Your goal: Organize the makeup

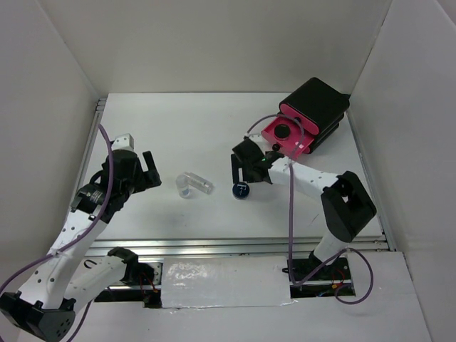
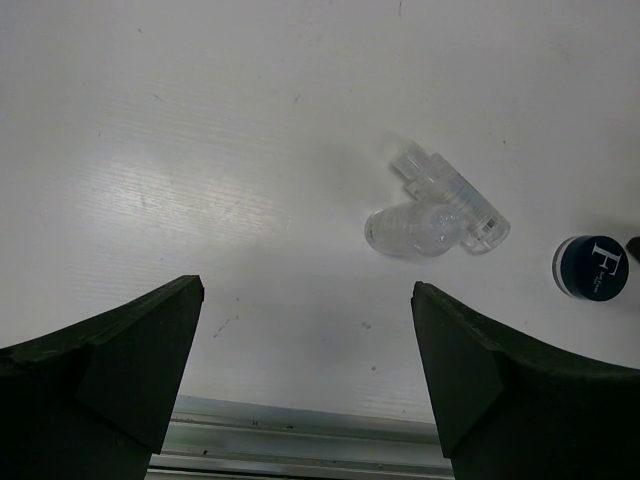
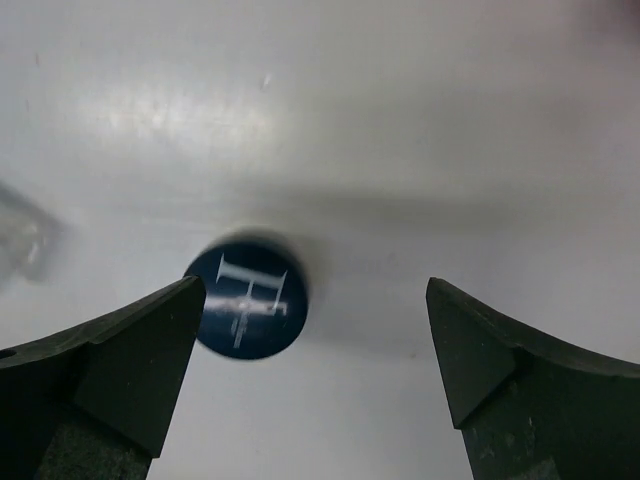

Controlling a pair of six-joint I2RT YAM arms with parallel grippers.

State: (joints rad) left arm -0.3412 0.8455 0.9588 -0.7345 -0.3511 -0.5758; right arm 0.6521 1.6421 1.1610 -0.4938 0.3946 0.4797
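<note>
A dark-blue round compact with a white mark (image 1: 241, 190) lies on the white table. My right gripper (image 1: 251, 175) hovers just above it, open and empty. In the right wrist view the compact (image 3: 248, 298) sits close to the left finger (image 3: 140, 350), with the gripper (image 3: 315, 300) wide open. A clear vial (image 1: 185, 188) stands upright beside a clear tube (image 1: 198, 182) lying on its side mid-table. My left gripper (image 1: 155, 171) is open and empty to their left. The left wrist view shows the vial (image 2: 410, 228), the tube (image 2: 452, 193) and the compact (image 2: 592, 266) ahead of the gripper (image 2: 305, 300). A black round compact (image 1: 283, 131) sits in the pink drawer.
A black box (image 1: 318, 107) stands at the back right with a pink drawer (image 1: 293, 137) pulled out towards my right arm. White walls enclose the table. A metal rail (image 2: 300, 425) runs along the near edge.
</note>
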